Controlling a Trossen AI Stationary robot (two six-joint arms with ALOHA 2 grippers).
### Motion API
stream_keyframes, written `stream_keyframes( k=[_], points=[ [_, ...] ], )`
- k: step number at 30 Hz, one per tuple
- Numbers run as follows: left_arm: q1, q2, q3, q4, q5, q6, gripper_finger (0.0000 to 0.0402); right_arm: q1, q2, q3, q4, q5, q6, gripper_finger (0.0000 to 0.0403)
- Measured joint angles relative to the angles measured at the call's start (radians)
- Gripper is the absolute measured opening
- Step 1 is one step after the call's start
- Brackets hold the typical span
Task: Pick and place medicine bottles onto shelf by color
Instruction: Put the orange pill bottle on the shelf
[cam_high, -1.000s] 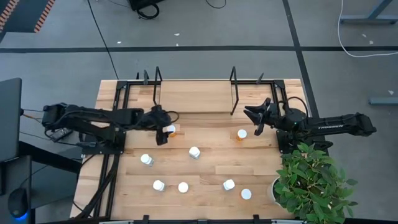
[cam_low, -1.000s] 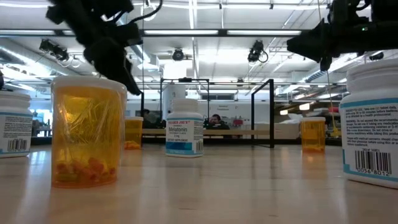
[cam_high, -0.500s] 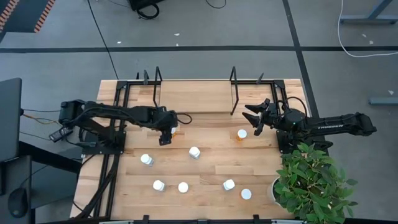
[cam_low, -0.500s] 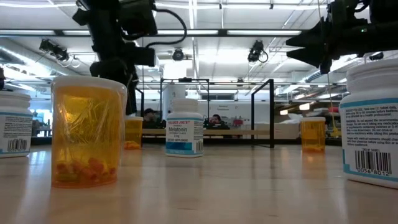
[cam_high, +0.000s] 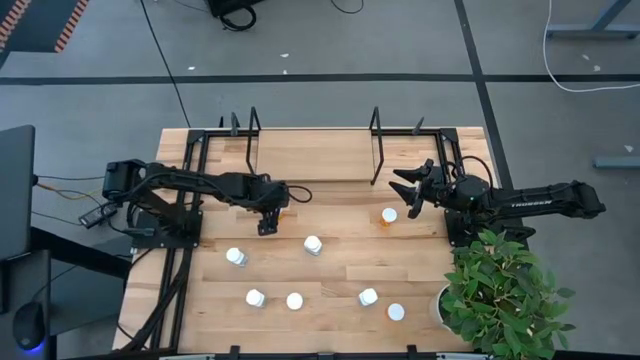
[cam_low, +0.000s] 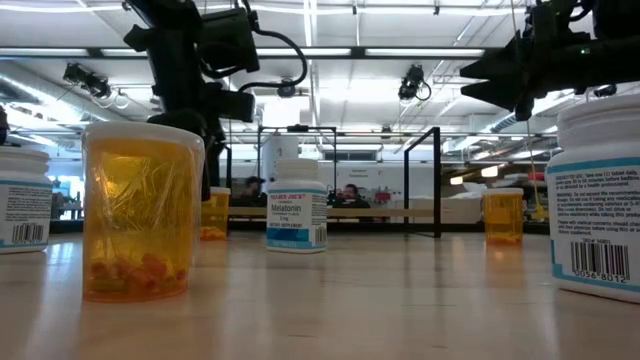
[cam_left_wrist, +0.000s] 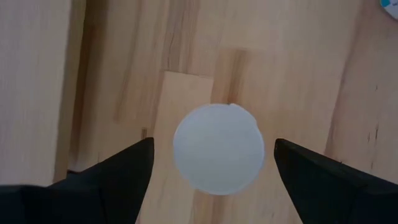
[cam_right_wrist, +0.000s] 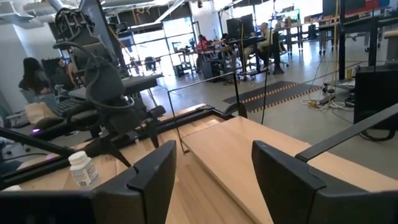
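An orange medicine bottle (cam_high: 283, 209) stands upright on the table in front of the shelf (cam_high: 313, 155). My left gripper (cam_high: 266, 218) points steeply down over it, open. In the left wrist view the bottle's white cap (cam_left_wrist: 217, 148) lies between the two fingers, with a gap on each side. My right gripper (cam_high: 408, 190) hangs open and level by the shelf's right wire frame (cam_high: 378, 135), holding nothing. A second orange bottle (cam_high: 389, 216) stands just near of it. Several more bottles stand toward the table's near edge.
White-capped bottles stand at the near middle (cam_high: 313, 245), near left (cam_high: 236, 257) and along the near edge (cam_high: 294, 300). A potted plant (cam_high: 505, 295) fills the near right corner. The shelf's board (cam_right_wrist: 249, 149) lies bare between its wire frames.
My left gripper has sunk toward the orange bottle in front of the shelf and tipped from a shallow slant to pointing steeply down, staying open. My right gripper has stayed in place and opened wider. No bottle has moved.
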Motion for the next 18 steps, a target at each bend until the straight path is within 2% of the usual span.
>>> stream_keyframes(
  k=[5, 10, 12, 18],
  points=[
    [0.000, 0.000, 0.000, -0.002, 0.000, 0.000, 0.0337, 0.000, 0.052, 0.036, -0.027, 0.023, 0.020, 0.0217],
    [0.000, -0.001, 0.000, -0.005, 0.000, 0.000, 0.0336, -0.001, 0.216, 0.190, -0.189, 0.042, -0.014, 0.0232],
    [0.000, -0.005, 0.000, -0.020, 0.000, 0.000, 0.0337, -0.001, 0.296, 0.279, -0.290, 0.043, -0.016, 0.0244],
    [0.002, -0.040, -0.026, -0.003, 0.000, -0.005, 0.0337, -0.001, 0.539, 0.580, -0.790, 0.095, 0.097, 0.0292]
  ],
)
